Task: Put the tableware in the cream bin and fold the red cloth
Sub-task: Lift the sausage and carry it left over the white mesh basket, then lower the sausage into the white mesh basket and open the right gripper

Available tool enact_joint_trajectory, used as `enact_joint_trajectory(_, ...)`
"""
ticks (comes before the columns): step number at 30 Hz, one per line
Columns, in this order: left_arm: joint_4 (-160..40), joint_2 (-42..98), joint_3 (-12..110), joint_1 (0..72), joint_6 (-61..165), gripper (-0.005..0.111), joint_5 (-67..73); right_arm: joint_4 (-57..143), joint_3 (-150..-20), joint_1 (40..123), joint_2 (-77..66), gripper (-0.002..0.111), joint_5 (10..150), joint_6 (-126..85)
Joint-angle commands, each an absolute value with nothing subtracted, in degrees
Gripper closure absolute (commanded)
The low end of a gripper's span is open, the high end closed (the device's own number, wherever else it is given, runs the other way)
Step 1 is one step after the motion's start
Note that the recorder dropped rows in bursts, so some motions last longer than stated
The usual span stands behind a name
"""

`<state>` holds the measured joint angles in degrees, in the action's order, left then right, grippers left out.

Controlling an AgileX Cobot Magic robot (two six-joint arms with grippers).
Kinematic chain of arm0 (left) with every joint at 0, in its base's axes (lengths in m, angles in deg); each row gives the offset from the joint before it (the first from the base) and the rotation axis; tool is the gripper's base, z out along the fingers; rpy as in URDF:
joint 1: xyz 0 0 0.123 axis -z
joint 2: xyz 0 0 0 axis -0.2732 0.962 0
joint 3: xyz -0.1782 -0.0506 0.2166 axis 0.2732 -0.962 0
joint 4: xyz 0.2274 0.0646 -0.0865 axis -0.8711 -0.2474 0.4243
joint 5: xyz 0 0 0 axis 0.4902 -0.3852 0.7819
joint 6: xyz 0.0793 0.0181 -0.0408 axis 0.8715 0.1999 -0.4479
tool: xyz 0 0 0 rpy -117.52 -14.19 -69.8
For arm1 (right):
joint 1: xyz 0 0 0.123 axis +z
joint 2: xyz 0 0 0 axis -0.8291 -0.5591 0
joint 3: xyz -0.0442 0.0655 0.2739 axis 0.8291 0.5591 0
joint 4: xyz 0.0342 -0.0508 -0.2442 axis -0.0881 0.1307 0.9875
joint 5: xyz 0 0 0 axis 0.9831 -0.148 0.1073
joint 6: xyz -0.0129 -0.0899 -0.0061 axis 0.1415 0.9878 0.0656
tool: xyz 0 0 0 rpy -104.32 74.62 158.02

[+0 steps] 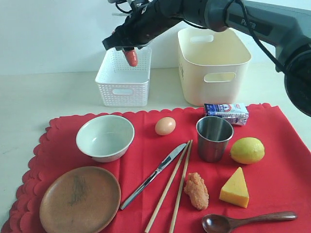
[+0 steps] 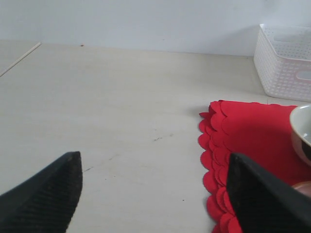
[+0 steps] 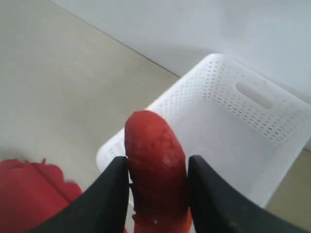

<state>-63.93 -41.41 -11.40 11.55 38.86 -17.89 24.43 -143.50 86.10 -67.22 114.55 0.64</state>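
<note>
The left hand hangs released, fingers wide apart, over bare counter beside the red cloth. The cloth lies flat, carrying the spoon, plate, chopsticks, knife, cup and bowl. Behind stands the cream bin. Over the white basket, the right hand grasps a sausage.

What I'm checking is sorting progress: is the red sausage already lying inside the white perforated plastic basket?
No, the right pincer holds the red sausage in the air above the white perforated plastic basket.
</note>
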Motion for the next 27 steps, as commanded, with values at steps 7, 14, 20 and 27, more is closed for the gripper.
enact_joint_trajectory(7,-64.0,-41.7,-11.6,11.9,38.7,0.029,-17.2,19.4,-144.1,87.0,-65.9,0.108,113.3,0.2)
enact_joint_trajectory(14,-64.0,-41.7,-11.6,11.9,38.7,0.029,-17.2,23.9,-144.1,87.0,-67.4,0.108,112.1,-1.5)
enact_joint_trajectory(20,-64.0,-41.7,-11.6,11.9,38.7,0.029,-17.2,30.0,-144.1,87.0,-70.0,0.108,110.7,-5.8)
enact_joint_trajectory(27,-64.0,-41.7,-11.6,11.9,38.7,0.029,-17.2,33.1,-144.1,87.0,-70.6,0.108,110.4,-5.7)
